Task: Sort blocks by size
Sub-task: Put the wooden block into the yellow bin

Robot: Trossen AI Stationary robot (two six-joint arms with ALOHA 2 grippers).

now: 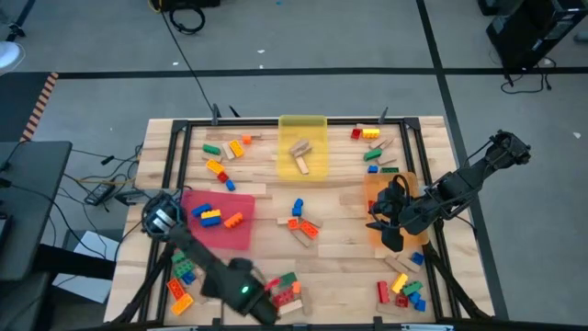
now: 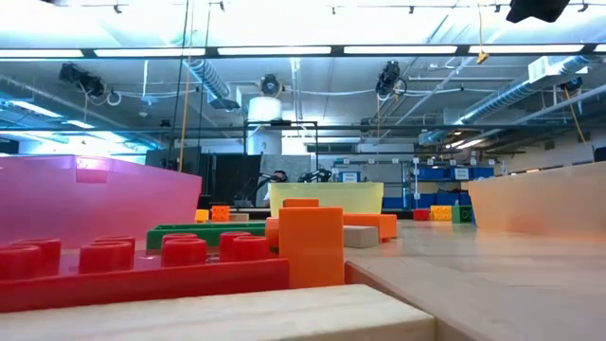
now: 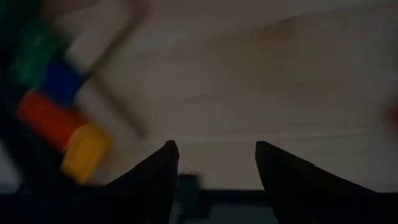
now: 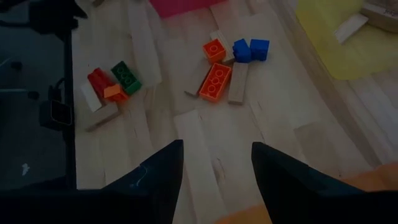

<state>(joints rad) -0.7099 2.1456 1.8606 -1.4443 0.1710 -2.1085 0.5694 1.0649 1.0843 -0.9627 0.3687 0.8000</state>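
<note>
The left gripper (image 1: 266, 308) is being held low at the bottom centre of the high view, just beside a small cluster of red and green bricks (image 1: 287, 289). In its wrist view its fingers (image 3: 155, 177) are being shown spread apart with bare wood between them and nothing pinched; a blurred row of green, blue, red and yellow bricks (image 3: 53, 106) is lying at the left of that frame.

The right gripper (image 1: 388, 230) is being held at the right of the high view, over the orange tray (image 1: 378, 188). In its wrist view its fingers (image 4: 158, 177) are likewise being shown spread, with nothing between them; an orange and blue cluster of bricks (image 4: 227, 65) with tan wooden blocks is being seen at the upper centre of that frame.

The blocks are lying scattered over the wooden table (image 1: 349, 267): a group at the upper left (image 1: 225, 152), another at the upper right (image 1: 372, 147), one at the lower left (image 1: 182, 274), one at the lower right (image 1: 404, 290). Two tan wooden blocks (image 1: 300, 154) are resting in the yellow tray (image 1: 303, 124), and yellow, blue and orange bricks (image 1: 213, 216) in the red tray (image 1: 234, 234).

In the low view a long red brick (image 2: 142, 270) and an orange brick (image 2: 311, 244) are filling the foreground.
</note>
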